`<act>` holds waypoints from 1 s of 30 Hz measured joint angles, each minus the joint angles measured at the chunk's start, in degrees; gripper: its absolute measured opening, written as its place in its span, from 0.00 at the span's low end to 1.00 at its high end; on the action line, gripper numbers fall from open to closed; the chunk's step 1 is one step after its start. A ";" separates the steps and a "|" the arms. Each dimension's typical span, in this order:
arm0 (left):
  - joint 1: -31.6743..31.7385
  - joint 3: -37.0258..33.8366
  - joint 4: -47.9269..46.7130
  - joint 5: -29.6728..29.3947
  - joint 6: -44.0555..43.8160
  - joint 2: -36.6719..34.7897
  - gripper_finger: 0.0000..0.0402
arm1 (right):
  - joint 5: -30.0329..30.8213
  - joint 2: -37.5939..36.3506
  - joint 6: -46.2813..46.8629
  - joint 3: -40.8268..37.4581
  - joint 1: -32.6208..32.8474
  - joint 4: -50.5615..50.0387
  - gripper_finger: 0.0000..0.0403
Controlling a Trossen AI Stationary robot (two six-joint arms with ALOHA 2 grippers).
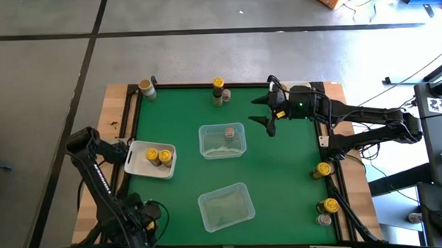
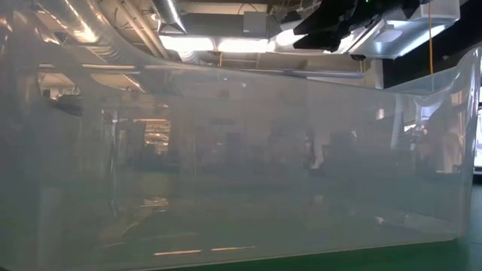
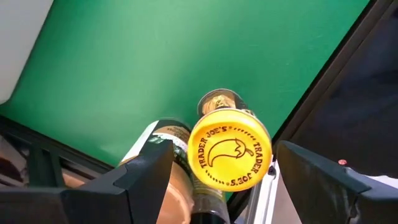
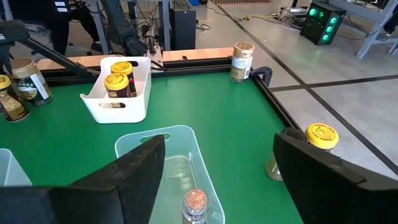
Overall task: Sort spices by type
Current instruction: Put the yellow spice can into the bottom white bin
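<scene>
The right hand (image 1: 267, 111) hangs spread at upper centre-right of the high view, near the yellow-lidded jar (image 1: 218, 84). Centre both fingers before closing. The left hand (image 1: 139, 215), also spread, waits lower left.

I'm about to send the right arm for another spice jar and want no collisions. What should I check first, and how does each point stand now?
1. Right gripper empty, fingers apart: ok.
2. Right gripper clear of the clear plastic tub holding one pinkish-lidded jar: ok, it is beside the tub.
3. White rectangular tray holds only yellow-lidded tray jars: ok.
4. Far-edge yellow-lidded jar upright: ok.
5. Left gripper open, free of the printed yellow-lidded jar between its fingers: cannot tell.
</scene>
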 joint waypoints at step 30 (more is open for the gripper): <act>-1.22 -9.73 12.54 0.70 -1.20 0.35 0.70 | 1.08 0.00 -0.02 0.00 0.00 -0.02 0.74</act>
